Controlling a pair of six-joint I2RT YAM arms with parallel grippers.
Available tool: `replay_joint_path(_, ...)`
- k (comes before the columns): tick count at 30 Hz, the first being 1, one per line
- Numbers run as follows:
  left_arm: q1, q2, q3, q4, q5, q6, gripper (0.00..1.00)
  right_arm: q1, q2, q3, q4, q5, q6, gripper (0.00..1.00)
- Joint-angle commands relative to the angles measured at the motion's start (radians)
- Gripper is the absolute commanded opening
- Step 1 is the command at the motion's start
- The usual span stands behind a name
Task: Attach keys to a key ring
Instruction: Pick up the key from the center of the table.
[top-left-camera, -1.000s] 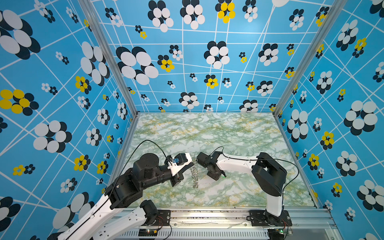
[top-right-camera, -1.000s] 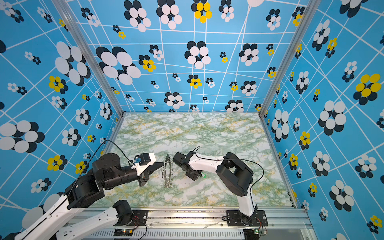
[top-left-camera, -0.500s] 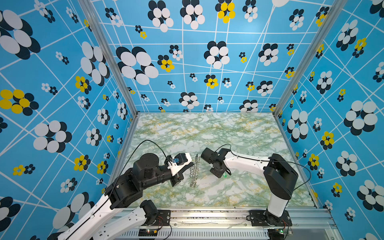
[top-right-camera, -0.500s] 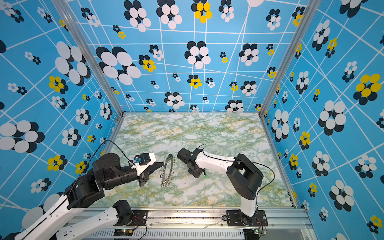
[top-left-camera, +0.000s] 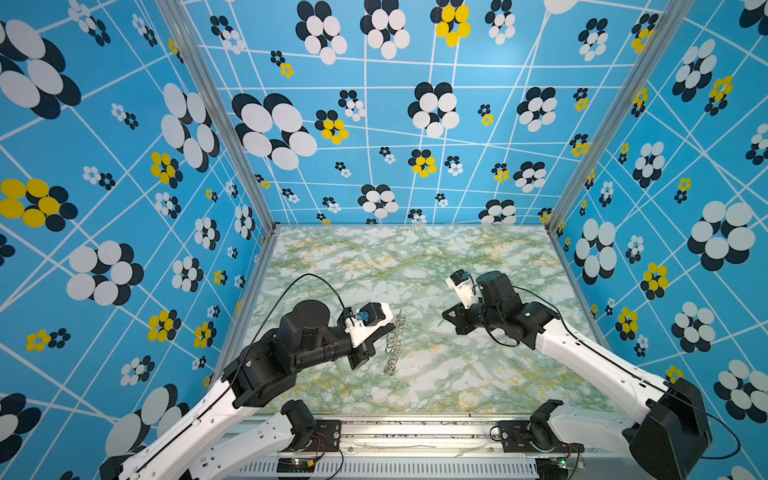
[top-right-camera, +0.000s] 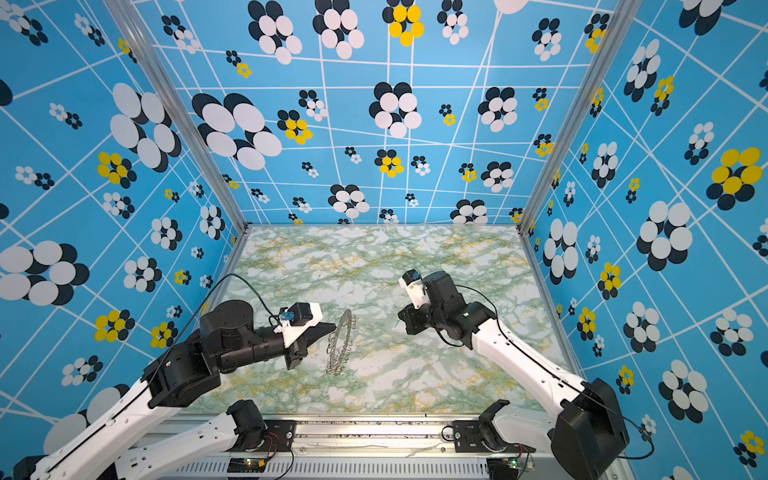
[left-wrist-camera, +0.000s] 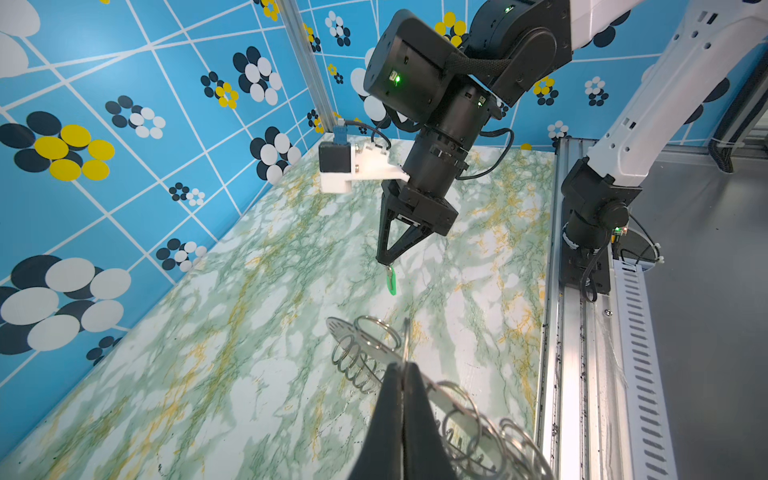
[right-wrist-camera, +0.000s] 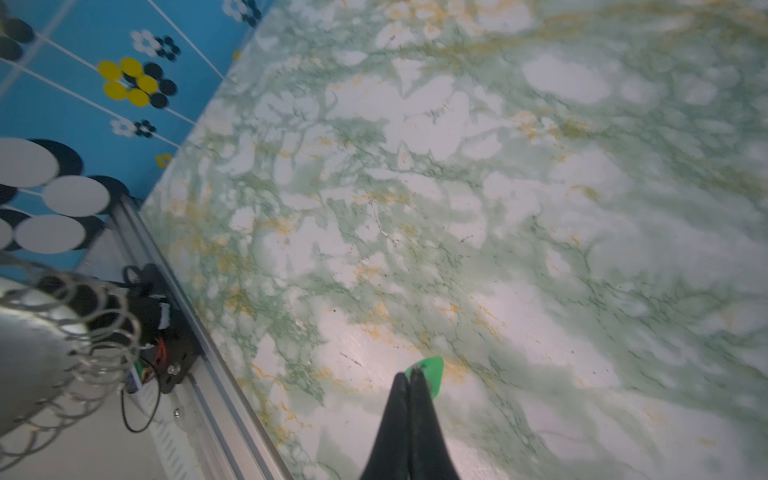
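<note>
In a top view the left hand (top-left-camera: 390, 328) pinches the key ring (top-left-camera: 394, 349) upright over the surface (top-left-camera: 457, 374); the left wrist view shows the green key tag (left-wrist-camera: 390, 282) dangling from the clamped right hand (left-wrist-camera: 384, 261), apart from the ring; the right wrist view likewise.

Marbled green-white tabletop (top-left-camera: 415, 266). Key ring (top-right-camera: 343, 343) stands edgewise at the left pincer (top-right-camera: 333, 327) tip; table contact undetermined.

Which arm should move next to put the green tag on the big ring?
Probably right: the right gripper pinches the green tag, dangling apart from the ring. The left gripper is busy holding the ring on edge.
</note>
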Motion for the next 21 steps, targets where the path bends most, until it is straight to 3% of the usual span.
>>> replay_joint_path(1, -0.006, 0.009, 0.045, 0.067, 0.039, -0.005, 0.0, -0.028, -0.064, -0.065, 0.275, -0.298, 0.118, 0.0)
replay_joint_path(8, -0.01, 0.033, 0.06, 0.092, 0.073, 0.018, 0.0, -0.031, -0.134, -0.106, 0.492, -0.5, 0.142, 0.0)
replay_joint_path(15, -0.009, 0.056, 0.086, 0.11, 0.114, 0.072, 0.0, -0.034, -0.117, -0.036, 0.724, -0.676, 0.276, 0.0)
replay_joint_path(21, -0.01, 0.088, 0.128, 0.108, 0.168, 0.093, 0.0, -0.034, -0.135, 0.062, 0.68, -0.727, 0.259, 0.0)
